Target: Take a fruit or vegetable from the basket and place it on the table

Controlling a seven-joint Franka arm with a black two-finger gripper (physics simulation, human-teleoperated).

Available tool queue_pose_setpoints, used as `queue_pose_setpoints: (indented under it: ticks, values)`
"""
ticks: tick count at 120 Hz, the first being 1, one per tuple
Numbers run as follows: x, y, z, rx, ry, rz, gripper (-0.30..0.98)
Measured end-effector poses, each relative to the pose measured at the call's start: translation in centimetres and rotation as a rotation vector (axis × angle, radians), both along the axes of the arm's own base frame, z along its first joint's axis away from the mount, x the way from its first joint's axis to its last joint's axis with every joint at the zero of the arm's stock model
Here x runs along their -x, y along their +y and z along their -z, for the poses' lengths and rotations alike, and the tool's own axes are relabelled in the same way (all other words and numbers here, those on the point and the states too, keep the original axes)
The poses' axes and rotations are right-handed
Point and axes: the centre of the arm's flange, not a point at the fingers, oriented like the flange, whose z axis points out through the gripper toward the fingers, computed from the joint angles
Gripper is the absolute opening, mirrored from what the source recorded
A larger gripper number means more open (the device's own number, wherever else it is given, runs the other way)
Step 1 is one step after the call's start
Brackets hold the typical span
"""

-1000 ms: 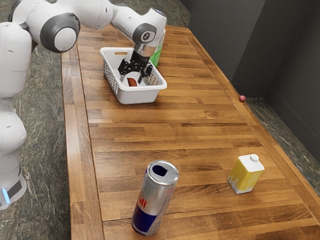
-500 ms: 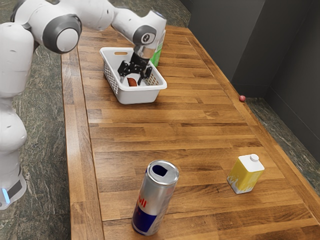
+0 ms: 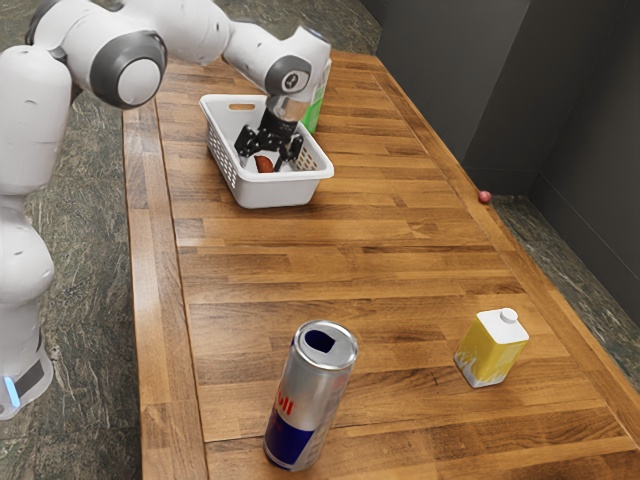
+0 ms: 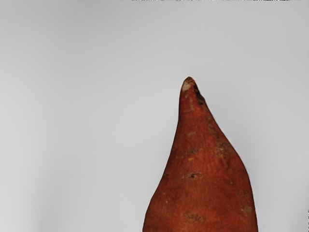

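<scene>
On the striped wooden surface (image 3: 350, 260) I see a white plastic basket (image 3: 280, 192), a green-and-white container (image 3: 315, 108) just beside it, an upright Red Bull can (image 3: 309, 395), a yellow-and-white carton (image 3: 490, 350) and, at the edge, a small reddish ball (image 3: 485, 197).

Red lettering (image 3: 286, 405) stands on the side of the silver-and-blue can (image 3: 320, 385), just above its dark blue part – a double "l" can be read, with part of a letter before it at the can's curve, too cramped to make out for certain. On the white arm (image 3: 255, 50), near its hand end, a small dark sign (image 3: 292, 81) sits on a pale disc (image 3: 301, 78) ringed in grey – its shape is too small to tell.
</scene>
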Motion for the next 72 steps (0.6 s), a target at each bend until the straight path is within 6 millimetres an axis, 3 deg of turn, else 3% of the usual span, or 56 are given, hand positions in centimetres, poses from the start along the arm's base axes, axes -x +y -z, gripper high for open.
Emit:
queue_pose_setpoints:
  ticks: [32, 53, 72]
  values:
    - [0.1, 0.2, -0.3, -0.007, 0.002, 0.047, 0.19]
    - [0.0, 0.2, -0.9, -0.016, 0.001, 0.068, 0.09]
    - [-0.2, -0.1, -1.7, -0.026, -0.015, 0.078, 0.09]
